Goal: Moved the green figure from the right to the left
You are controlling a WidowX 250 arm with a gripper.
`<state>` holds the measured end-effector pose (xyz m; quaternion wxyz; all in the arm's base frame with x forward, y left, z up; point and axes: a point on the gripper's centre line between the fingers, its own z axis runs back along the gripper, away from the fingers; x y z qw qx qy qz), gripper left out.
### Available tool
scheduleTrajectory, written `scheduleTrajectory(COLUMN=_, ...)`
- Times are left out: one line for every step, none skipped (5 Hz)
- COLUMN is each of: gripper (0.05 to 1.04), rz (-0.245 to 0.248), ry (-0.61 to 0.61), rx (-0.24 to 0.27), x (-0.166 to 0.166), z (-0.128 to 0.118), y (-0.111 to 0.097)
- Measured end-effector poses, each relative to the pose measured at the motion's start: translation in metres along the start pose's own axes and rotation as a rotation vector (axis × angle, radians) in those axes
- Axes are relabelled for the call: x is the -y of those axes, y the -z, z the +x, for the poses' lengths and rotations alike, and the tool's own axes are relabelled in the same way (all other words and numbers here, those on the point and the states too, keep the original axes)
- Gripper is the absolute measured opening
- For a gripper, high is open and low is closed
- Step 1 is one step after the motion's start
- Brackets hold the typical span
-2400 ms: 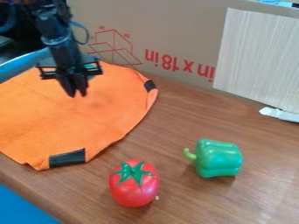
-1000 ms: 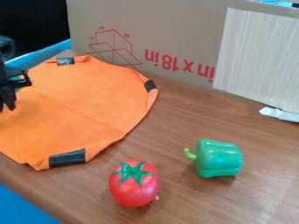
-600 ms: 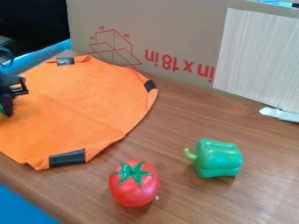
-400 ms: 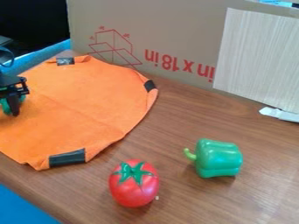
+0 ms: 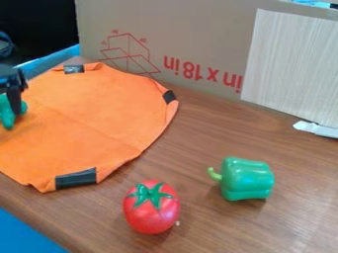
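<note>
The end effector (image 5: 15, 105) is located at the left edge of the camera view, above the left part of the orange cloth (image 5: 99, 116). Relative to the preceding frames, it has been carried from the upper part of the cloth to this edge, and since the last frame it has been raised slightly. More of the green figure (image 5: 9, 112) has thereby been exposed; the figure is seen directly below and partly behind the end effector, against the cloth. The figure has been released, but its full seating on the cloth cannot be confirmed. The leftward transfer is judged to be nearly or fully complete. Clearance should be verified before further lift is applied, as the figure could otherwise be dragged or tipped. The toy tomato (image 5: 151, 207) and toy green bell pepper (image 5: 245, 179) have remained undisturbed on the wooden surface (image 5: 198, 133), well apart from the figure.
</note>
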<state>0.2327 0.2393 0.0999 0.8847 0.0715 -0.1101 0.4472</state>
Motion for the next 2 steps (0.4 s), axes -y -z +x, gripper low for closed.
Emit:
scheduleTrajectory(gripper=1.001, rz=-0.009, ry=-0.025, rx=-0.031, x=0.008, z=0.004, y=-0.030)
scheduleTrajectory(gripper=1.001, rz=-0.032, ry=-0.035, rx=-0.050, x=0.021, z=0.001, y=-0.066)
